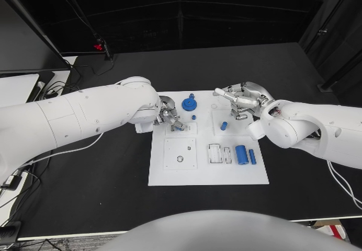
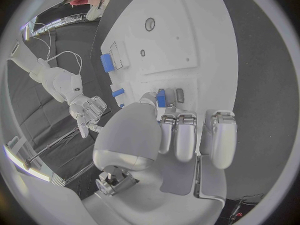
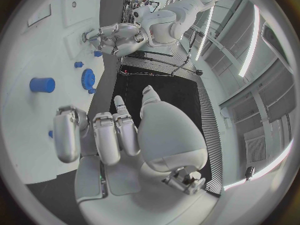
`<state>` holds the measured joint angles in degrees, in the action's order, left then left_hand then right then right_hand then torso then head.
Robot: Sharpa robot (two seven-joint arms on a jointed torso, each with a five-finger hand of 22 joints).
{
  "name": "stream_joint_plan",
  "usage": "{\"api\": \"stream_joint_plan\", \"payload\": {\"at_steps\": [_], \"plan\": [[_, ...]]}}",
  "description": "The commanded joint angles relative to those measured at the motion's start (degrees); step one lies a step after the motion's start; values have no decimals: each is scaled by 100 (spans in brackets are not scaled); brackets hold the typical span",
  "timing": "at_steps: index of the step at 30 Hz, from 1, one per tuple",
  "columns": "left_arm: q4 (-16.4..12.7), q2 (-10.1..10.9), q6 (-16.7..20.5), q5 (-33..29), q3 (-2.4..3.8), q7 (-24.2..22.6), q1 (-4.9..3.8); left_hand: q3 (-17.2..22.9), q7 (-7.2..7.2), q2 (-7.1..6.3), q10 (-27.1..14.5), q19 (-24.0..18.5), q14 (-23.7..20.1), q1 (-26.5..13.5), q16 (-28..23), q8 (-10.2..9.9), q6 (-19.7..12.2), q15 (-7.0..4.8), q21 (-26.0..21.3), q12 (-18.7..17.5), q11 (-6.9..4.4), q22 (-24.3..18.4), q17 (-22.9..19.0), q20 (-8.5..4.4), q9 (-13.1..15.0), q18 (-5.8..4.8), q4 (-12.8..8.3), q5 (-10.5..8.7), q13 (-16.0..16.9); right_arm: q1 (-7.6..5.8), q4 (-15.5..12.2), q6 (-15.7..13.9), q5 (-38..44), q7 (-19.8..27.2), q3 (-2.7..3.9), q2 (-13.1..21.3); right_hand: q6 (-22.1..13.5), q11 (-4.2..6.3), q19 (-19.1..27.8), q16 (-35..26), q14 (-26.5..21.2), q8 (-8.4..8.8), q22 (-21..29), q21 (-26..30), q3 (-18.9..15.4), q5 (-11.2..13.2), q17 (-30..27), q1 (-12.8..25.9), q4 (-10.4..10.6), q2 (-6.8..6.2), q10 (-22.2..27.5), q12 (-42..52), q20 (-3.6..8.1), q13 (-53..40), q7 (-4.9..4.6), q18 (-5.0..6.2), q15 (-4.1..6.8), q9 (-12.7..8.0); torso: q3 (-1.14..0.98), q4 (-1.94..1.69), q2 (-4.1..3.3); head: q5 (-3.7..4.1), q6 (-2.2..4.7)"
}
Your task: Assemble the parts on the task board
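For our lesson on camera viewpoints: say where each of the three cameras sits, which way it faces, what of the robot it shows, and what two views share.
Head view: from the robot's head, looking down on the white task board; both arms show.
Left wrist view: behind the left hand, facing the board; the right hand shows beyond.
Right wrist view: behind the right hand, facing the board's far end.
Shared: head and right wrist views both show the blue toothed gear.

Lab: black-draped walls [image 1: 226, 23], cabling [image 1: 45, 91]

Matt white task board [image 1: 170, 175], blue parts [image 1: 241, 155] — probably smooth plastic — matt black table [image 1: 98, 188].
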<state>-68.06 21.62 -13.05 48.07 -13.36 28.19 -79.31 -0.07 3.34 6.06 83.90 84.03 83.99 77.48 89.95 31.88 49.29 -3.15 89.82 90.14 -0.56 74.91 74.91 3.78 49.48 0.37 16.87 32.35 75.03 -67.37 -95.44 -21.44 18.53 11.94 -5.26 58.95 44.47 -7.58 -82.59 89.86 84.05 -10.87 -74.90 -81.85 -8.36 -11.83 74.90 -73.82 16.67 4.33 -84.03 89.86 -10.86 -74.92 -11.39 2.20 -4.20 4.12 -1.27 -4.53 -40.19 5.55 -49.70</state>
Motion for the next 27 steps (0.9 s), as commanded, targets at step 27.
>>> {"api": "stream_joint_plan", "payload": {"at_steps": [27], "plan": [[73, -106, -154, 5, -18, 5, 70, 55, -66, 379, 610, 597, 601, 245, 5, -36, 55, -35, 18, -14, -10, 1509, 1509, -26, 2, -37, 5, -40, 1497, -6, -14, 31, -13, 50, 2, 10, -40, -43, 45, 14, 595, -34, -1109, 37, -35, 8, 1510, 9, -2, 71, -597, 14, 13, -1508, -89, 51, -34, 9, 1, -2, -1, 13, -22]]}}
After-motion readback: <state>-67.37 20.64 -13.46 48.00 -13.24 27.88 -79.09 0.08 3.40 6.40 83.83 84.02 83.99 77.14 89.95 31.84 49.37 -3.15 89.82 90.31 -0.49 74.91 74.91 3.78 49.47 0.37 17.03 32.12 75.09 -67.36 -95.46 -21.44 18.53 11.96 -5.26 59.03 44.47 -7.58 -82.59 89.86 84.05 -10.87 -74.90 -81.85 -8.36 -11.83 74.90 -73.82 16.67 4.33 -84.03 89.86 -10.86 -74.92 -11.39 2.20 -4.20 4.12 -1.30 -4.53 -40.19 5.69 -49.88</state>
